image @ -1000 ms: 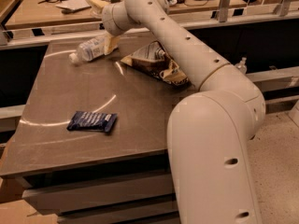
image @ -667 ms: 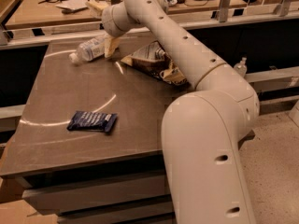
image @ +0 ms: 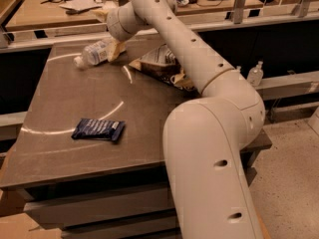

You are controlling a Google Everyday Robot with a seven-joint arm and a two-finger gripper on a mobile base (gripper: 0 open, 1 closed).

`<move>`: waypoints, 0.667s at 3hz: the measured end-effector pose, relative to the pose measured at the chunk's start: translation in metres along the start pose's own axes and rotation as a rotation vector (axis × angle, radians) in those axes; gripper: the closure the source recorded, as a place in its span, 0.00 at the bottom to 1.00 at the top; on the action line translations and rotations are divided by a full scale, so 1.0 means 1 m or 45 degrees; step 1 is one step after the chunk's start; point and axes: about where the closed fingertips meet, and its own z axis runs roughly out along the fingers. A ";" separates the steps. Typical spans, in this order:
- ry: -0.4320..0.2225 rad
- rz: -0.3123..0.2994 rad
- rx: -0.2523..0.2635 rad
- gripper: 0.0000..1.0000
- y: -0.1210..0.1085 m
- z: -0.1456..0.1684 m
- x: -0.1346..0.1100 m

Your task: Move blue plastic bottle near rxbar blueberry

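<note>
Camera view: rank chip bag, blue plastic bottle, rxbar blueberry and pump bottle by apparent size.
1. chip bag, though the arm hides part of it.
2-3. blue plastic bottle and rxbar blueberry: they look alike, and the bar is nearer the camera, so unranked.
4. pump bottle.
The gripper is at the bottle's end away from its cap.

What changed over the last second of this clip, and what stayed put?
The arm's elbow and thick near section shifted, a little toward the left of the picture, and the gripper began to close. The gripper stays against the bottle lying at the far end of the table; nothing was visibly grabbed or released. Bottle, blue snack bar and chip bag lie where they were.
</note>
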 end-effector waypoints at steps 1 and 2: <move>-0.040 -0.029 -0.026 0.47 0.000 0.004 -0.007; -0.102 -0.058 -0.051 0.78 0.001 0.011 -0.019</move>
